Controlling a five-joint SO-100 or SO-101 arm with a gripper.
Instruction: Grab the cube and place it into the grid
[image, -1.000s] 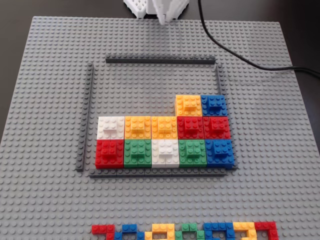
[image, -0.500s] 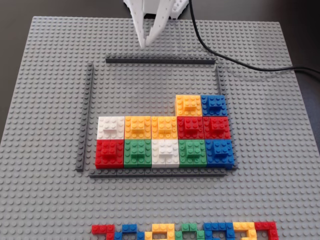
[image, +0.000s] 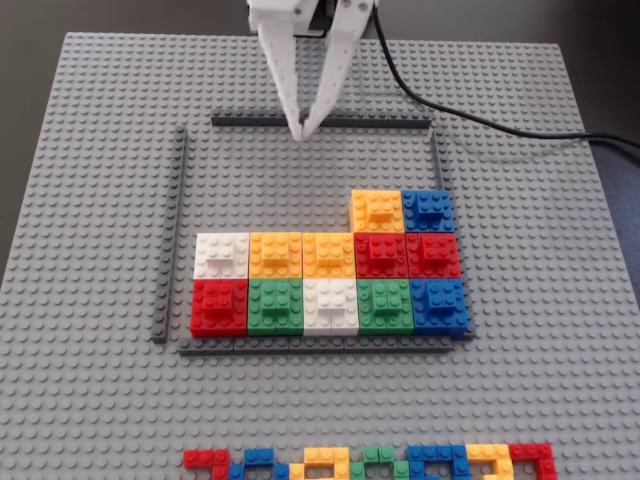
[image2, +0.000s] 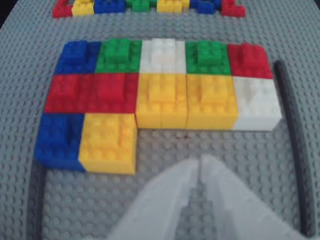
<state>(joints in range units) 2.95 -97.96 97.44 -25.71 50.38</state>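
Observation:
My white gripper (image: 303, 130) hangs at the far side of the grid, its tips touching, shut and empty, over the dark far rail (image: 320, 122). In the wrist view the gripper (image2: 200, 162) points at the bare baseplate in front of the placed cubes. Inside the frame sit two full rows of coloured cubes and a yellow cube (image: 376, 210) and a blue cube (image: 427, 210) in a third row. In the wrist view the yellow cube (image2: 107, 142) lies left of my tips. No cube is in the jaws.
A grey studded baseplate (image: 100, 150) covers the table. Dark rails (image: 172, 235) frame the grid. A row of loose coloured bricks (image: 370, 462) lies at the near edge. A black cable (image: 480, 120) runs off right behind the arm.

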